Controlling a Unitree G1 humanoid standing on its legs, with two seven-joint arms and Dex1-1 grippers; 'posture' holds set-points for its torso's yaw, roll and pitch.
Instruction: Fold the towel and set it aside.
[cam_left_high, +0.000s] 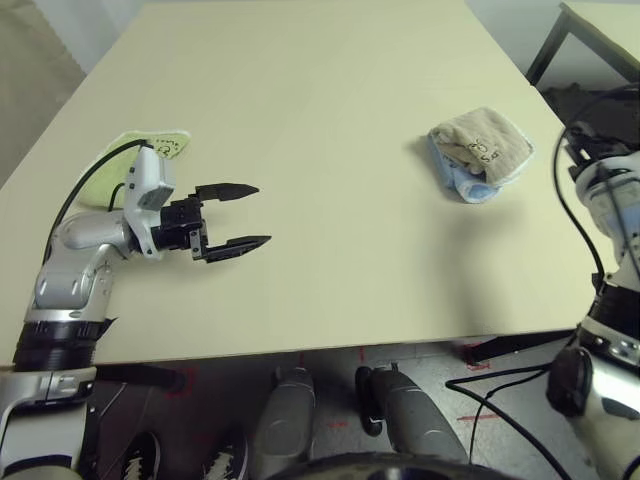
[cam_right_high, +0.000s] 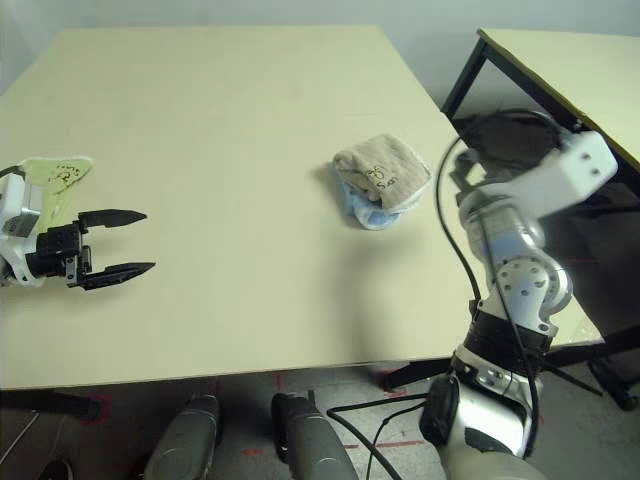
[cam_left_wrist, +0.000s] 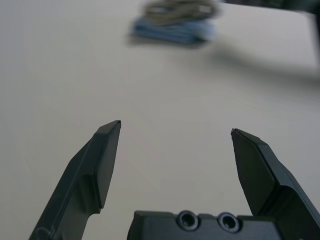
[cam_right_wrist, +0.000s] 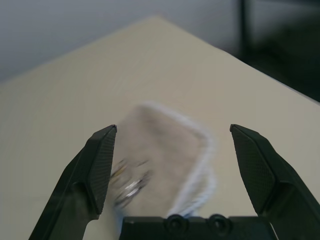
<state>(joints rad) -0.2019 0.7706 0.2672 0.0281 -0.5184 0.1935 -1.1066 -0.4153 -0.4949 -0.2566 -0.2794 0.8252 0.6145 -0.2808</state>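
On the pale table (cam_left_high: 300, 120), toward its right side, the towel (cam_left_high: 485, 142) lies folded into a compact beige bundle with its white edging showing, resting on top of a smaller light-blue cloth (cam_left_high: 468, 186). A lime-green cloth (cam_left_high: 130, 150) lies flat near the table's left side, partly behind the left arm. The fold looks done and the towel looks set down, so the step in hand seems to be the release and pull-away at the close of the task.

The right gripper (cam_right_wrist: 172, 167) has its fingers spread wide with nothing between them; in the right wrist view the towel sits beyond the fingertips, apart from them. The left gripper (cam_left_high: 232, 215) hovers a hand's width above the table, well apart from the towel, its fingers also spread and empty.

The next move probably calls for little: draw both arms clear of the bundle without brushing it, so the fold keeps its shape.
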